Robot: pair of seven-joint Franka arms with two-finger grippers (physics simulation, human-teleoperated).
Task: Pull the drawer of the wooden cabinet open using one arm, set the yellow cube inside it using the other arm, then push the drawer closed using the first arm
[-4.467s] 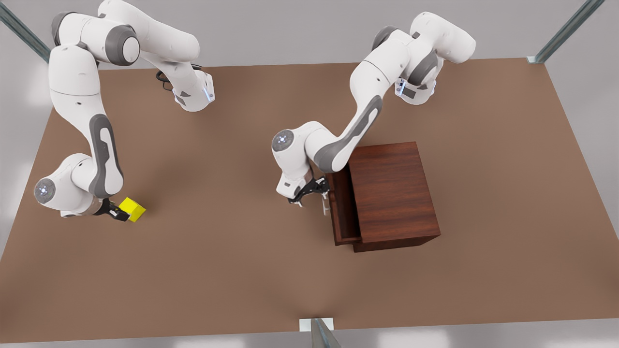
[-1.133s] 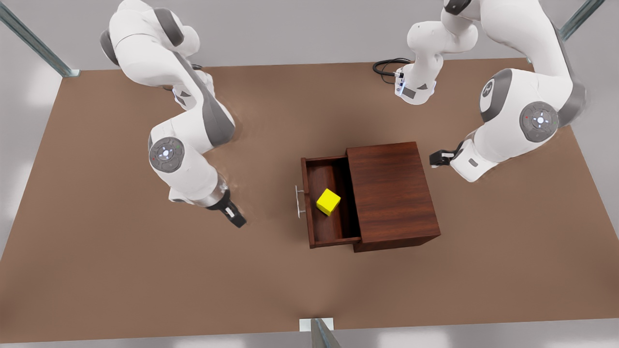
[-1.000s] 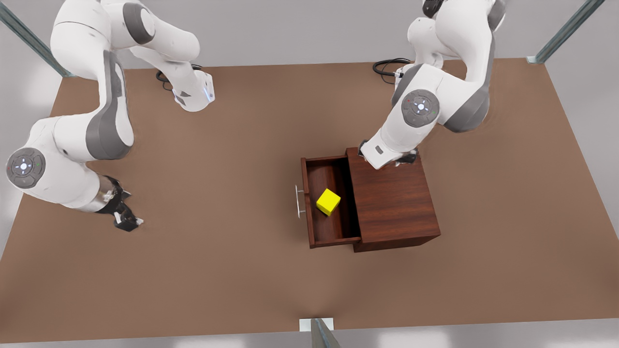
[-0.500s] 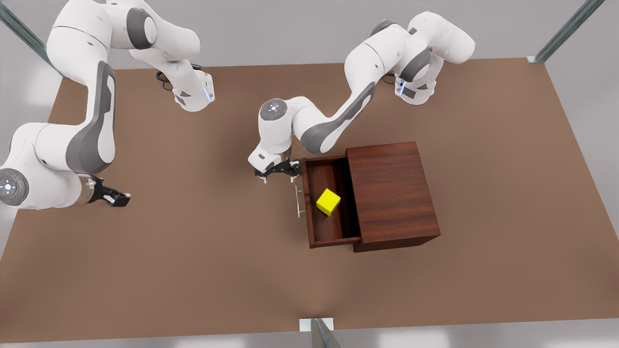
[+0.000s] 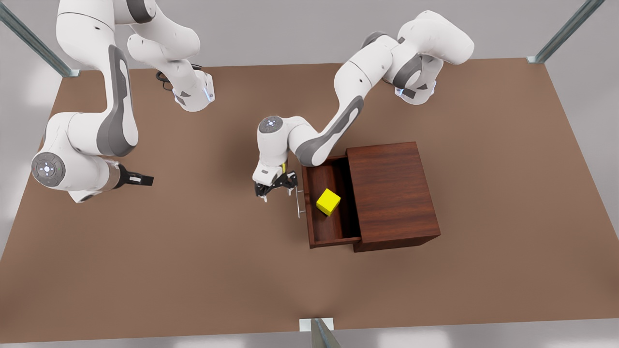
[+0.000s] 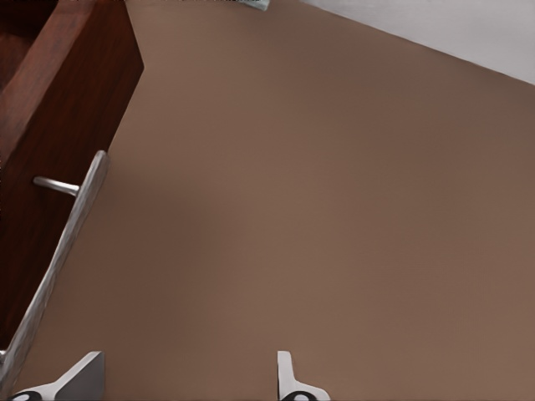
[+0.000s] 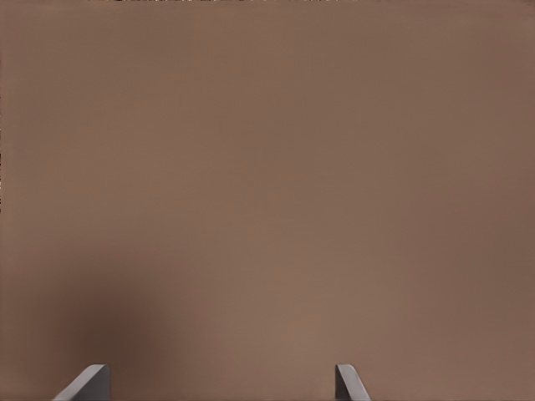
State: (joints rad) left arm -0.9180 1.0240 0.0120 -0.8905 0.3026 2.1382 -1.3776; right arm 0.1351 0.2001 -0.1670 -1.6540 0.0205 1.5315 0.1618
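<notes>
1. We see the wooden cabinet (image 5: 392, 193) standing on the brown table (image 5: 193, 270), its drawer (image 5: 329, 232) pulled out toward the front view's left.
2. The yellow cube (image 5: 328, 201) rests inside the drawer, apart from both claws.
3. Our left claw (image 5: 276, 188) hovers just beside the drawer's silver bar handle (image 5: 299, 203), fingers (image 6: 288, 380) spread apart and grasping nothing; its wrist view shows the handle (image 6: 58, 251) close by the drawer front.
4. Our right claw (image 5: 138, 179) waits well apart from the cabinet, at the front view's left; its fingertips (image 7: 349, 383) stand spread wide over bare table, released and empty.
</notes>
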